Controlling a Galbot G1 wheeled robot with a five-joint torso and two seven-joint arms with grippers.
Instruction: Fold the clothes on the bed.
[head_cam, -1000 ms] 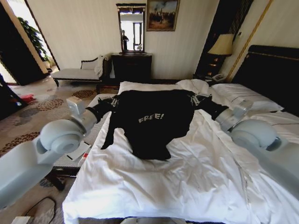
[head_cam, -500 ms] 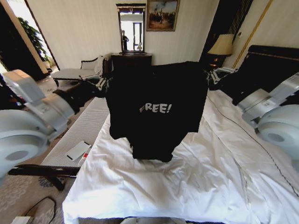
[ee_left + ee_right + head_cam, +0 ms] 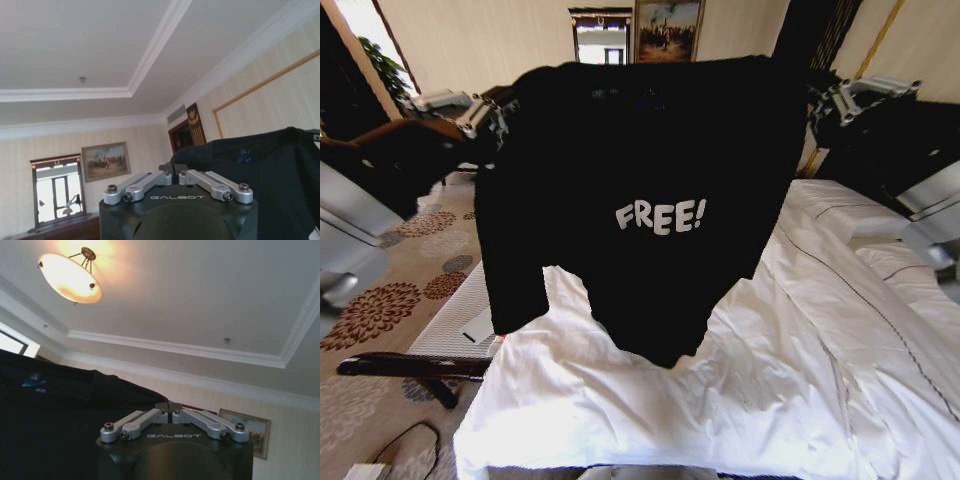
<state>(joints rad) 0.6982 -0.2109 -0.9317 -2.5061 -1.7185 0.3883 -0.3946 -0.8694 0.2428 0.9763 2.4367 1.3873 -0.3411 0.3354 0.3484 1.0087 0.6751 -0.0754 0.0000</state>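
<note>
Soft matt black cloth on the T-shirt [image 3: 650, 180], crumpled white cotton on the bed [image 3: 770, 380], dull metal gripper links.

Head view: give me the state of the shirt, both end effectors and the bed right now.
Shirt: lifted, hanging spread, "FREE!" facing the camera, lower part still on the bed.
Left end effector: raised, shut on the shirt's shoulder.
Right end effector: raised, shut on the other shoulder.
Bed: white duvet rumpled.

Left gripper [image 3: 492, 112] and right gripper [image 3: 827, 100] raised high, jaws clamped.
</note>
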